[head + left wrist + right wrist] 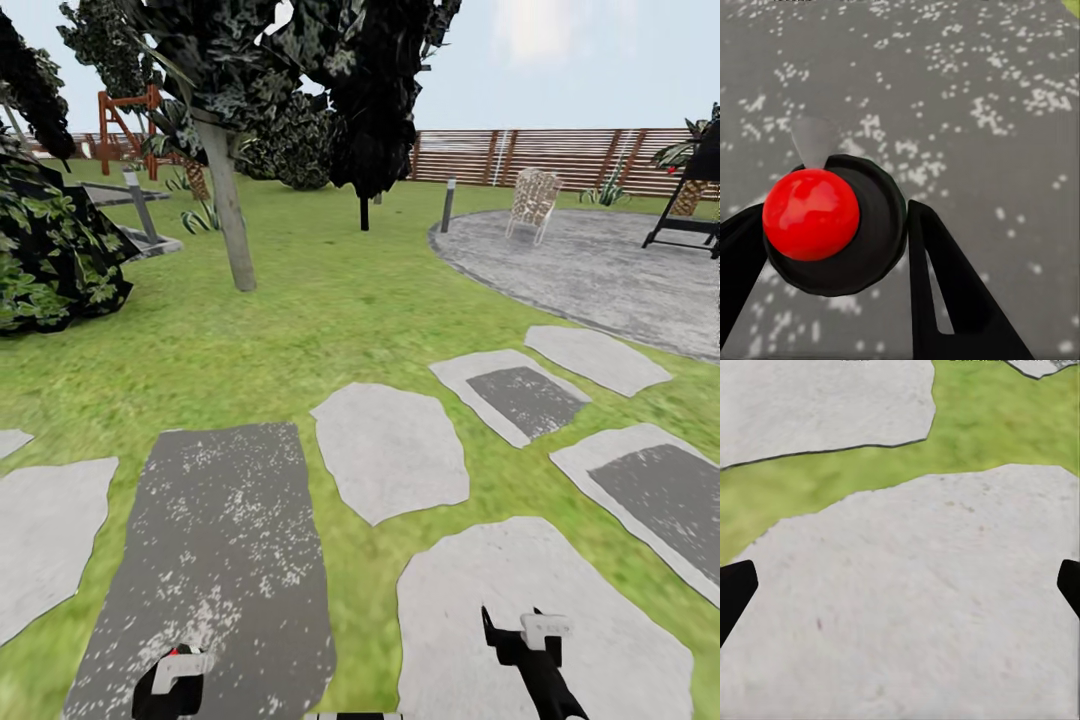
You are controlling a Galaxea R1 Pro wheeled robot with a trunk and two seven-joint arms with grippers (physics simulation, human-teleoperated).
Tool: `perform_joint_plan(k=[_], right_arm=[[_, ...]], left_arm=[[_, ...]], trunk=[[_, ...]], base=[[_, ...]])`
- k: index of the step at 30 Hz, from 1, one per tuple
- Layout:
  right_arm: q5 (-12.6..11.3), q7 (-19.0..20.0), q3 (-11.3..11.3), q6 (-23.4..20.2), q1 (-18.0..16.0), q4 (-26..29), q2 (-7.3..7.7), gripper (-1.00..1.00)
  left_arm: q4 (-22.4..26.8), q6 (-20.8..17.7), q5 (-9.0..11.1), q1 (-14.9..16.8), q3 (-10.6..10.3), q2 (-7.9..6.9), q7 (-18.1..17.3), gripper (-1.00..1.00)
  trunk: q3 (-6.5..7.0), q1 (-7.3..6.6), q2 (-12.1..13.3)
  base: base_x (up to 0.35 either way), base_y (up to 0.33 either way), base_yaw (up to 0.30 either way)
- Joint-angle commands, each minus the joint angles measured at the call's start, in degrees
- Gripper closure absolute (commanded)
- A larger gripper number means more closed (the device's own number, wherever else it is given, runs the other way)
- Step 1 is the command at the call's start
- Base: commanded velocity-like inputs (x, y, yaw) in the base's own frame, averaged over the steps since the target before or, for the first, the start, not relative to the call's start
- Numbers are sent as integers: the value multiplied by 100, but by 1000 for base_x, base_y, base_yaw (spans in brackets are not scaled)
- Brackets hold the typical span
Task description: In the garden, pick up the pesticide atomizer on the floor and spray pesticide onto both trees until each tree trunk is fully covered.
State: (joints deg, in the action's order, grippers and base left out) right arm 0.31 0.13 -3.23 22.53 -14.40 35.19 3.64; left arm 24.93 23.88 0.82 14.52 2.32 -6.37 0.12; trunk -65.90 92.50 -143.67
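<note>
The pesticide atomizer (821, 225), a round black body with a glossy red cap, sits between my left gripper's black fingers (945, 285), and the left gripper (836, 217) is shut on it. In the head view that gripper (172, 685) hangs low at the left over a dark speckled paving stone (215, 560), with a bit of red showing. My right gripper (513, 628) is open and holds nothing above a pale stone (915, 607). One tree stands ahead on the lawn at the left, its thick grey-brown trunk (228, 205) leaning slightly, several metres away.
Stepping stones (392, 450) cross the grass ahead. A dark leafy bush (50, 250) is at the left, and a thin-stemmed black tree (363, 205) stands farther back. A round paved patio (600, 270) with a chair (532, 205) lies at the right, before the slat fence (540, 155).
</note>
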Motion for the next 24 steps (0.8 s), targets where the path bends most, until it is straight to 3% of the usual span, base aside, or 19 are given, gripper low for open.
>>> perform_joint_plan(k=[1,7,12,24], right_arm=[[2,-1,3,2,9,-3,-3,-100],[22,3,15,372,280,-23,-33,-100],[240,-2,18,863,406,-307,-47,-100],[268,-20,7,908,412,-474,-54,-100]], left_arm=[[-7,1,-2,-10,21,2,-2,100],[-32,-5,-10,-70,62,4,-2,100],[-32,2,-4,-147,76,-1,-3,100],[-48,-6,-12,-153,93,4,-4,100]], trunk=[[24,-2,2],[157,-18,10],[268,-31,16],[534,-62,32]], base=[[0,0,0],[0,0,0],[0,0,0],[0,0,0]])
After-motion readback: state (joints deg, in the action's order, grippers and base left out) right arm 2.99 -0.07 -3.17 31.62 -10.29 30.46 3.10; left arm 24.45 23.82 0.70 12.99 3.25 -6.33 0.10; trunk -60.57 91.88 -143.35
